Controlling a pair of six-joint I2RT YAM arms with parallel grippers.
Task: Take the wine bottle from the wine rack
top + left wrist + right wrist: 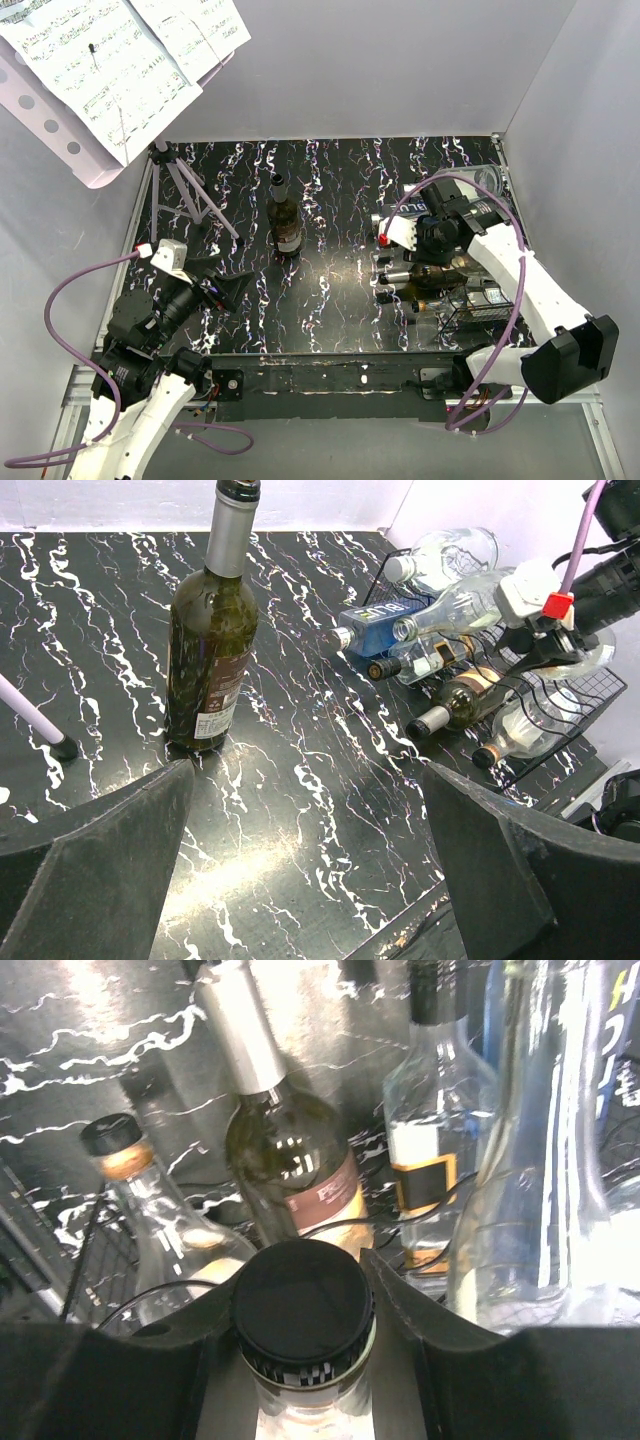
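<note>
Tabletop (340, 200): glossy, reflective black marble-look surface with white veining.
Wine rack (592, 694): thin black metal wire.
Wine bottle (300, 1415): clear glass; black cap (303, 1305) with ribbed skirt.
Upright bottle (205, 630): dark green glass, satin silver foil neck, paper label.
Left gripper (307, 770): matt black plastic fingers (100, 880).
Music stand (50, 125): lilac-painted perforated metal, holding white paper sheets (100, 70).
</note>
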